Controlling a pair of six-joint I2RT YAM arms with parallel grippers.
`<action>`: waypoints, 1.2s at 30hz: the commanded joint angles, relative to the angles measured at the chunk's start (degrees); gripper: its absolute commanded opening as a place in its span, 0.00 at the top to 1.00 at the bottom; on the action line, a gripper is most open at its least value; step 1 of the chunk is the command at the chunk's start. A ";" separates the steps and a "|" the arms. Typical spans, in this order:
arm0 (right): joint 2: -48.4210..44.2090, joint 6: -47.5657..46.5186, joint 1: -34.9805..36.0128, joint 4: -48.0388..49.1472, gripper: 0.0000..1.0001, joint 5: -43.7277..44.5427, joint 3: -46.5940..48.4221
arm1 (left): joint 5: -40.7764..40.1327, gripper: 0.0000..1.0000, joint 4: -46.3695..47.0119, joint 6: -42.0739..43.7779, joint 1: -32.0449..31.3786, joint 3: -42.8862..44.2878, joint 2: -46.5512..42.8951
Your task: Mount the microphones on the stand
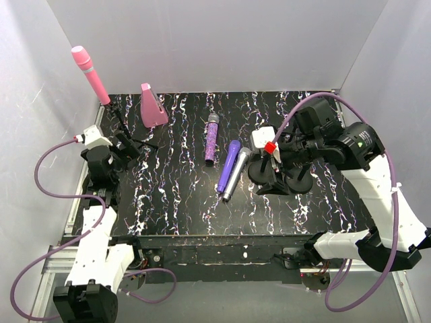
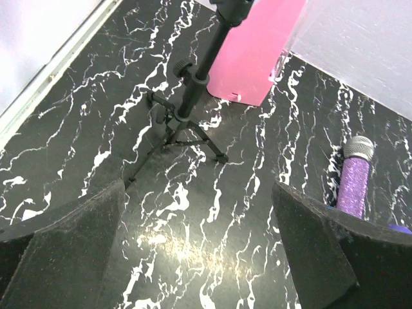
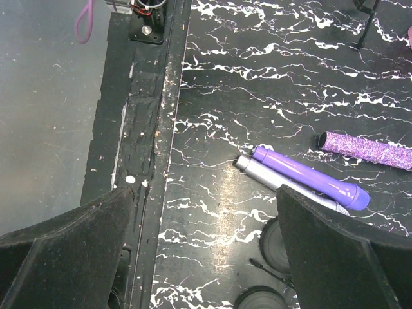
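Microphones sit in two places. The pink microphone [image 1: 91,74] tilts up from the stand [image 2: 188,103] at the far left, seemingly clipped on, though we cannot make out the clip. The glittery purple microphone [image 1: 212,138], plain purple microphone [image 1: 229,165] and silver-grey microphone [image 1: 237,175] lie mid-table, the last two touching. We see the left gripper [image 2: 196,225] spread wide near the stand's legs and the right gripper [image 3: 206,238] equally wide, both empty.
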 commanded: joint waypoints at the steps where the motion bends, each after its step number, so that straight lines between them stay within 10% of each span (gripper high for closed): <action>1: -0.84 -0.58 -0.20 -4.86 0.02 -2.14 2.19 | 4.52 0.02 -9.05 -2.31 0.14 0.32 -3.73; 36: 1.18 7.94 -13.02 -0.91 0.02 -13.91 8.69 | 37.83 0.02 -19.09 -3.28 -1.27 0.68 -5.15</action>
